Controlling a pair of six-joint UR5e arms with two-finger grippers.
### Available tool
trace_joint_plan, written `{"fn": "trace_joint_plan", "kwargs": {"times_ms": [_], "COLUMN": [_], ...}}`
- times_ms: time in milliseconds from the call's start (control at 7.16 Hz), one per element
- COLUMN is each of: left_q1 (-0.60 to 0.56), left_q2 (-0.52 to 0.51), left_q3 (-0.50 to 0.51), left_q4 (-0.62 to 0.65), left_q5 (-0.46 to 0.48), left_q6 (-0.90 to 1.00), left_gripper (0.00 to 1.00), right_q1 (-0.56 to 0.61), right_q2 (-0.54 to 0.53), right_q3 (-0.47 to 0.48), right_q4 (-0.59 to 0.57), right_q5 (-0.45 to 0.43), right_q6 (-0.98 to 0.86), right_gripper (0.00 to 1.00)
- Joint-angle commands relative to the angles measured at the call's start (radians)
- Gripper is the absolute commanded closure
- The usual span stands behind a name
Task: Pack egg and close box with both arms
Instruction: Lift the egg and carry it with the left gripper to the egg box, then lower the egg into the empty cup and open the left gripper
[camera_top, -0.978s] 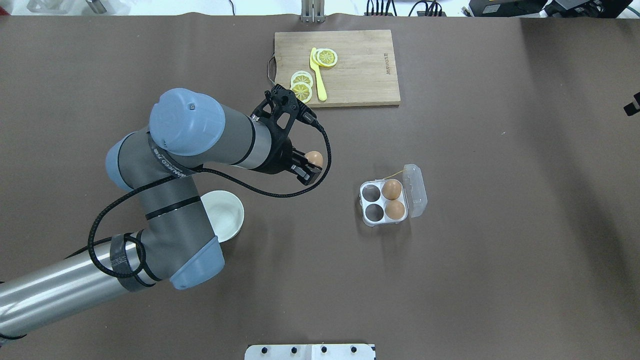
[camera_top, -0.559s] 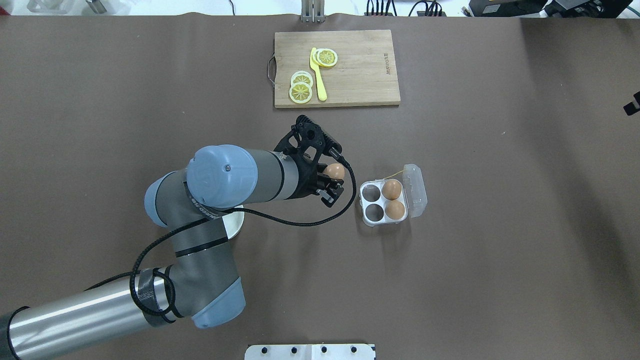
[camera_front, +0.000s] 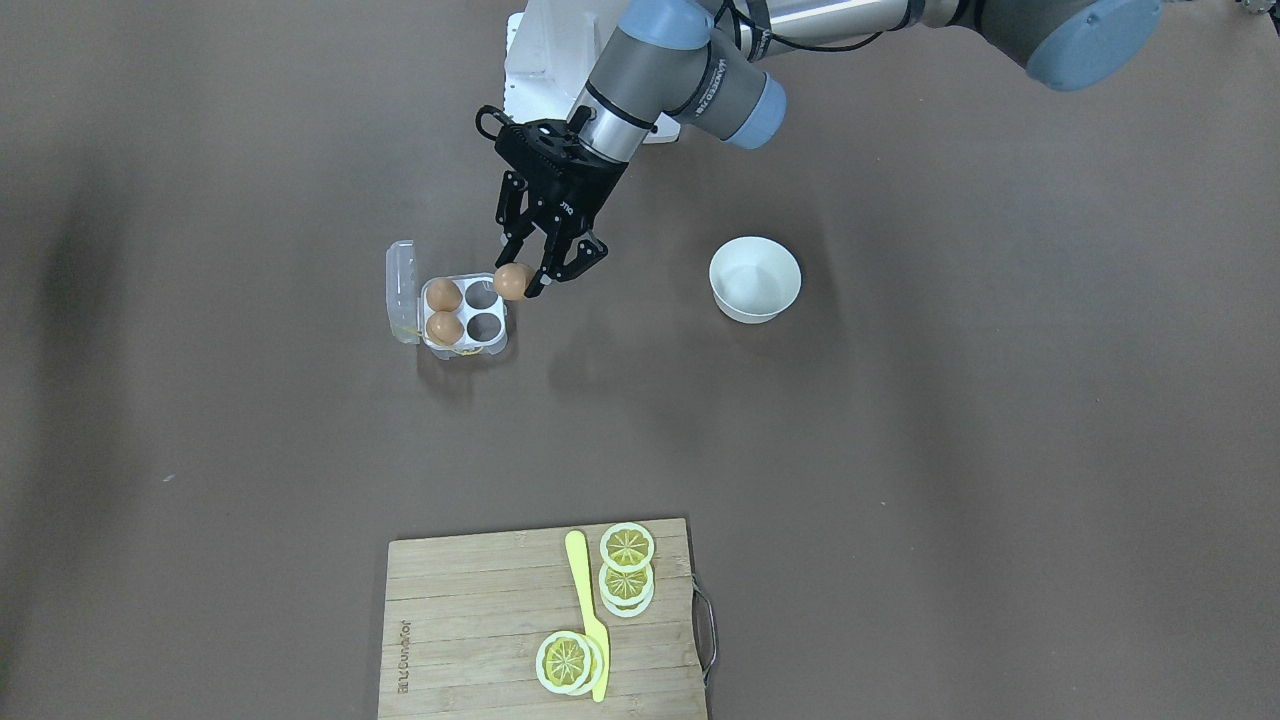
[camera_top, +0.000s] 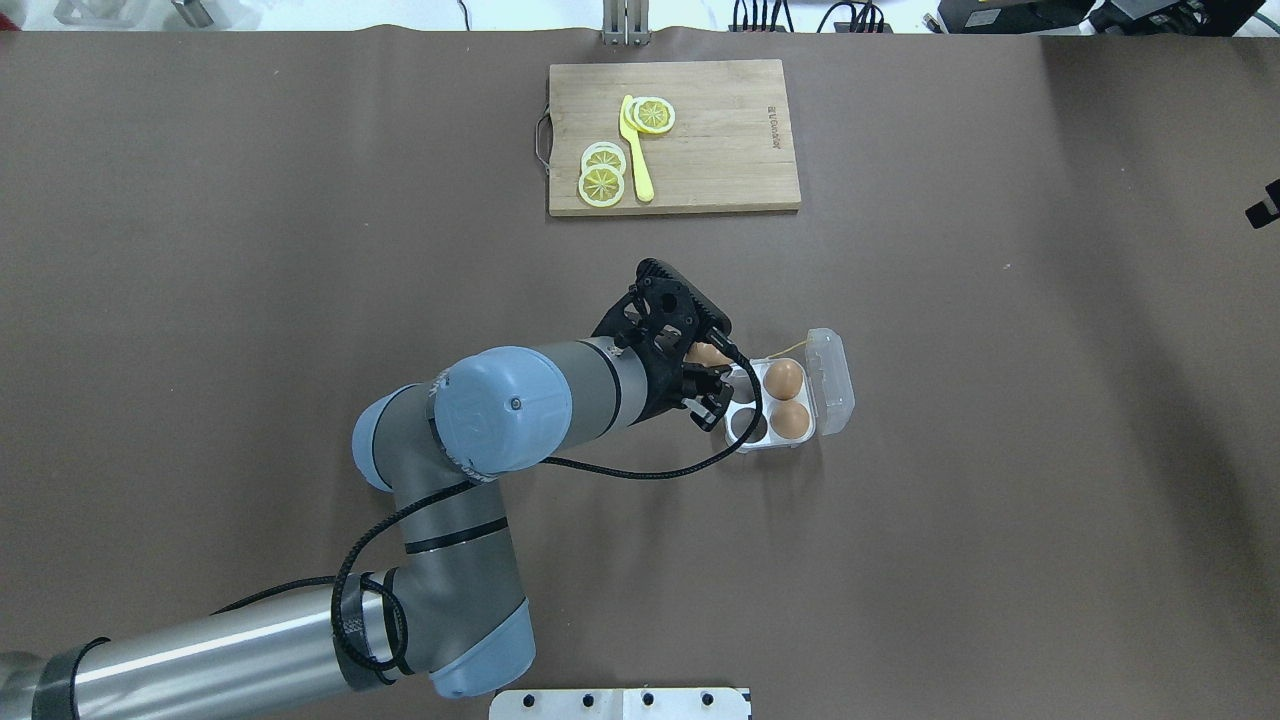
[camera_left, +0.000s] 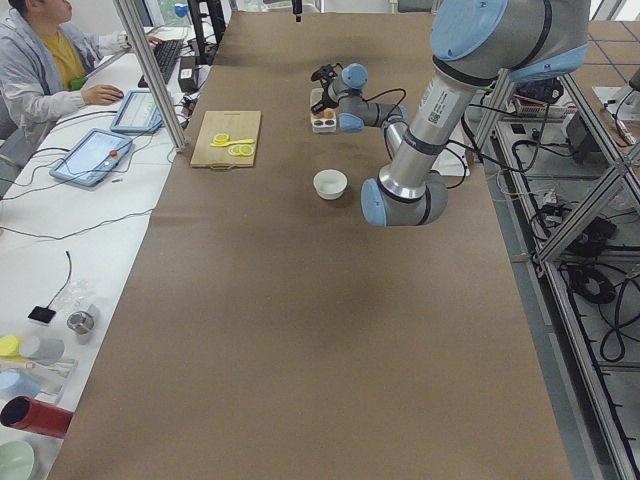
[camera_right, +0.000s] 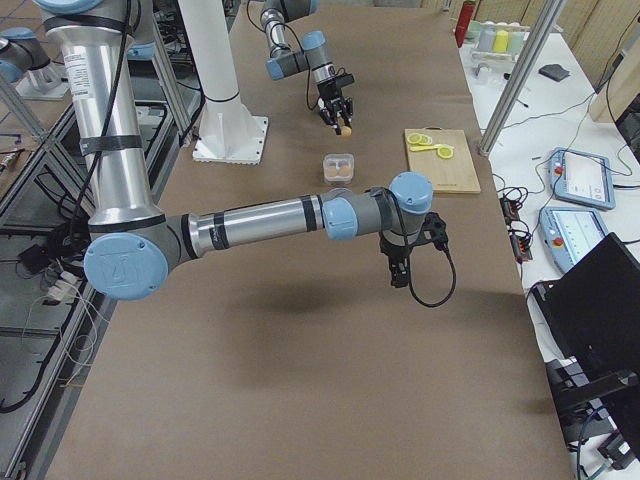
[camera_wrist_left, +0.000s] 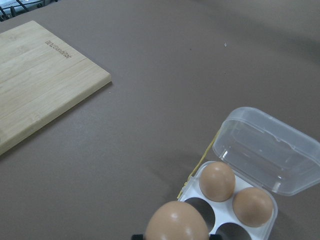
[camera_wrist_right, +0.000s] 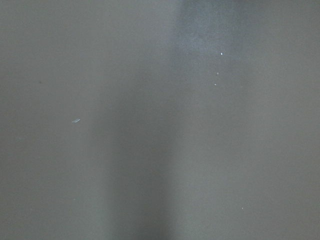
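Fingers (camera_front: 548, 268) of the left arm are closed around the small orange-brown egg (camera_front: 512, 281) and hold it in the air, over the nearest edge of the small clear-plastic egg box (camera_front: 486, 326). Two other brown eggs (camera_front: 443, 296) sit in the cells farther from these fingers, beside the open lid (camera_front: 401, 292). The right arm's fingers (camera_right: 396, 268) hang above the brown tabletop (camera_front: 900, 400), well apart from the box. I cannot tell how wide they are.

Small print on the cutting board (camera_front: 470, 610) and left arm (camera_front: 700, 80) is too blurred to read.
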Motion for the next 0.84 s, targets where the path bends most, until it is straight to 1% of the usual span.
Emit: {"fn": "trace_joint_plan", "kwargs": {"times_ms": [0, 140, 419, 559, 699], "left_q1": [0.014, 0.037, 0.043, 0.046, 0.051], "left_q2": [-0.02, -0.025, -0.046, -0.063, -0.075], "left_q3": [0.042, 0.041, 0.085, 0.099, 0.103], "left_q4": [-0.027, -0.029, -0.027, -0.027, -0.027], "left_q5": [0.021, 0.021, 0.041, 0.072, 0.08], "left_q6": [-0.031, -0.112, -0.125, -0.125, -0.123], "left_gripper": [1.0, 1.0, 1.0, 1.0, 1.0], "right_q1": [0.0, 0.0, 0.0, 0.0, 0.0], "right_q2": [0.003, 0.003, 0.001, 0.001, 0.001], "right_q3": [-0.002, -0.004, -0.002, -0.002, -0.007], "right_q4": [0.0, 0.0, 0.0, 0.0, 0.0], "right_q5": [0.0, 0.001, 0.001, 0.006, 0.013], "right_q6": [0.0, 0.0, 0.002, 0.002, 0.002], "right_gripper": [0.0, 0.0, 0.0, 0.0, 0.0]}}
